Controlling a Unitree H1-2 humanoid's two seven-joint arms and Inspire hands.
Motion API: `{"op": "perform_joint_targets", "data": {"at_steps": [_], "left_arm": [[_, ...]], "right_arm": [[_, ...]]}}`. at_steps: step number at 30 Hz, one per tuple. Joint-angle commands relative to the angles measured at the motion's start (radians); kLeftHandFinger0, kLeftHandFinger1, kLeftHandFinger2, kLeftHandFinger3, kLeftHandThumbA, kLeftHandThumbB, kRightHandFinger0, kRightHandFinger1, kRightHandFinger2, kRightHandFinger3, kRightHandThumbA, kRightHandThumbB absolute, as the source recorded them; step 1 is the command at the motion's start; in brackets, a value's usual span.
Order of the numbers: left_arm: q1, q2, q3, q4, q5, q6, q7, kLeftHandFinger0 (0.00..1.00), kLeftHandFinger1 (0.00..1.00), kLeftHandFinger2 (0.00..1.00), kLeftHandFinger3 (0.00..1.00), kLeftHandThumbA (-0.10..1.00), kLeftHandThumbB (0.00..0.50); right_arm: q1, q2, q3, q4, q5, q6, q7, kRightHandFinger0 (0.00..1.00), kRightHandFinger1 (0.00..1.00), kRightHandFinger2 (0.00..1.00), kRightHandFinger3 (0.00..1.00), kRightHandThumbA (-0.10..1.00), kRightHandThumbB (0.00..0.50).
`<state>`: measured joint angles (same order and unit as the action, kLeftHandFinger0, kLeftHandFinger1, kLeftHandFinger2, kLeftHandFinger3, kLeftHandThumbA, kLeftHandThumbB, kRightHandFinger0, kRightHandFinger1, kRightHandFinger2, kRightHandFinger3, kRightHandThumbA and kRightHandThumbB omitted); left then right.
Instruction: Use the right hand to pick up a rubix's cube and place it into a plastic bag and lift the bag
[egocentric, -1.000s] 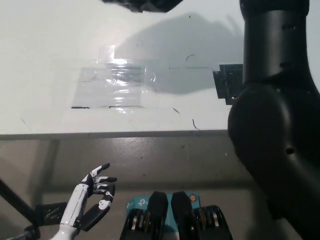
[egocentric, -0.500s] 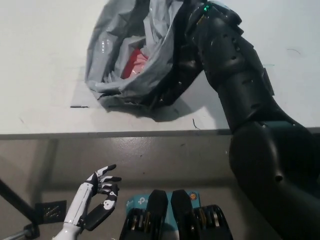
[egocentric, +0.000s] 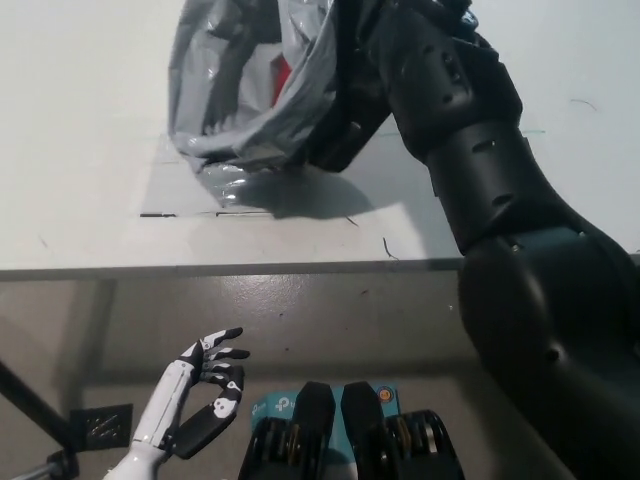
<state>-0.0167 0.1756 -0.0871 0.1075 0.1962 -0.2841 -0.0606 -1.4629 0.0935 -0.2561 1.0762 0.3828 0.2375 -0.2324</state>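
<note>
The right arm (egocentric: 520, 230) is bulky and glossy black, built of rounded shell segments with small dark screws and slots; the slim left hand (egocentric: 205, 385) is white with black fingertips and black palm

A partial white "tp" logo shows on the teal box (egocentric: 268, 408) below.

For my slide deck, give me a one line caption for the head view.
Black right hand grips the grey bag over the table; white left hand rests low, open.
</note>
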Motion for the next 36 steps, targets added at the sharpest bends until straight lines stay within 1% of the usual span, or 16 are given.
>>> {"op": "perform_joint_targets", "data": {"at_steps": [1, 2, 3, 5, 7, 10, 12, 14, 16, 18, 22, 27, 28, 31, 32, 36], "left_arm": [[-0.014, 0.025, 0.004, -0.014, 0.01, -0.015, -0.004, 0.51, 0.57, 0.67, 0.81, 0.51, 0.019], [-0.013, 0.024, 0.004, -0.016, 0.01, -0.012, -0.004, 0.51, 0.57, 0.67, 0.81, 0.51, 0.02], [-0.013, 0.023, 0.003, -0.02, 0.014, -0.005, -0.004, 0.52, 0.57, 0.67, 0.81, 0.51, 0.018], [-0.014, 0.023, 0.002, -0.016, 0.018, -0.008, -0.002, 0.53, 0.57, 0.67, 0.81, 0.51, 0.013], [-0.015, 0.023, 0.001, -0.013, 0.018, -0.01, -0.002, 0.52, 0.57, 0.67, 0.8, 0.5, 0.008], [-0.014, 0.022, 0.0, -0.015, 0.02, -0.008, -0.002, 0.52, 0.56, 0.66, 0.8, 0.51, 0.014], [-0.015, 0.021, -0.002, -0.015, 0.024, -0.009, -0.001, 0.52, 0.56, 0.66, 0.8, 0.52, 0.017], [-0.014, 0.02, -0.002, -0.016, 0.026, -0.01, 0.001, 0.52, 0.56, 0.65, 0.8, 0.51, 0.014], [-0.014, 0.021, -0.003, -0.018, 0.029, -0.01, 0.0, 0.52, 0.55, 0.64, 0.8, 0.51, 0.015], [-0.016, 0.021, -0.002, -0.008, 0.027, -0.024, 0.001, 0.51, 0.55, 0.63, 0.79, 0.51, 0.019], [-0.017, 0.025, -0.001, -0.005, 0.032, -0.026, 0.002, 0.53, 0.57, 0.65, 0.81, 0.53, 0.012], [-0.01, 0.027, -0.002, -0.012, 0.042, -0.019, 0.006, 0.54, 0.57, 0.66, 0.81, 0.51, 0.0], [-0.004, 0.024, -0.001, -0.014, 0.041, -0.019, 0.009, 0.53, 0.57, 0.66, 0.79, 0.49, 0.001], [0.009, 0.021, 0.001, -0.023, 0.037, -0.014, 0.01, 0.53, 0.57, 0.66, 0.78, 0.5, 0.008], [0.019, 0.02, 0.001, -0.031, 0.038, -0.008, 0.009, 0.54, 0.57, 0.66, 0.78, 0.5, 0.012], [0.019, 0.018, 0.001, -0.032, 0.041, -0.004, 0.01, 0.54, 0.56, 0.65, 0.8, 0.45, 0.003]], "right_arm": [[-0.07, -0.097, 0.341, -0.019, -0.382, -0.034, 0.03, 0.88, 1.0, 1.0, 1.0, 0.53, 0.276], [-0.065, -0.112, 0.392, -0.026, -0.417, -0.033, 0.045, 0.98, 1.0, 1.0, 1.0, 0.54, 0.296], [-0.063, -0.122, 0.42, -0.029, -0.43, -0.036, 0.049, 1.0, 1.0, 1.0, 1.0, 0.55, 0.315], [-0.058, -0.14, 0.449, -0.029, -0.433, -0.04, 0.062, 1.0, 1.0, 1.0, 1.0, 0.55, 0.34], [-0.055, -0.149, 0.47, -0.031, -0.423, -0.039, 0.069, 1.0, 1.0, 1.0, 1.0, 0.52, 0.346], [-0.051, -0.187, 0.575, -0.01, -0.481, 0.003, 0.141, 1.0, 1.0, 1.0, 1.0, 0.72, 0.391], [-0.036, -0.205, 0.597, 0.001, -0.47, -0.001, 0.186, 1.0, 1.0, 1.0, 1.0, 0.66, 0.415], [-0.023, -0.214, 0.6, 0.01, -0.451, -0.015, 0.207, 1.0, 1.0, 1.0, 1.0, 0.65, 0.413], [-0.009, -0.227, 0.632, 0.026, -0.465, -0.036, 0.211, 1.0, 1.0, 1.0, 1.0, 0.69, 0.433], [0.004, -0.239, 0.66, 0.038, -0.484, -0.04, 0.215, 1.0, 1.0, 1.0, 1.0, 0.66, 0.435], [0.017, -0.26, 0.688, 0.048, -0.501, -0.033, 0.251, 1.0, 1.0, 1.0, 1.0, 0.71, 0.423], [0.021, -0.285, 0.708, 0.006, -0.556, 0.01, 0.228, 1.0, 1.0, 1.0, 1.0, 0.77, 0.422], [0.016, -0.294, 0.717, -0.024, -0.579, 0.027, 0.22, 1.0, 1.0, 1.0, 1.0, 0.83, 0.43], [0.011, -0.312, 0.724, -0.089, -0.627, 0.03, 0.173, 1.0, 1.0, 1.0, 1.0, 0.88, 0.443], [0.016, -0.323, 0.73, -0.14, -0.656, 0.046, 0.155, 1.0, 1.0, 1.0, 1.0, 0.93, 0.455], [0.024, -0.373, 0.72, -0.331, -0.743, 0.047, 0.092, 1.0, 1.0, 1.0, 1.0, 0.93, 0.398]]}}
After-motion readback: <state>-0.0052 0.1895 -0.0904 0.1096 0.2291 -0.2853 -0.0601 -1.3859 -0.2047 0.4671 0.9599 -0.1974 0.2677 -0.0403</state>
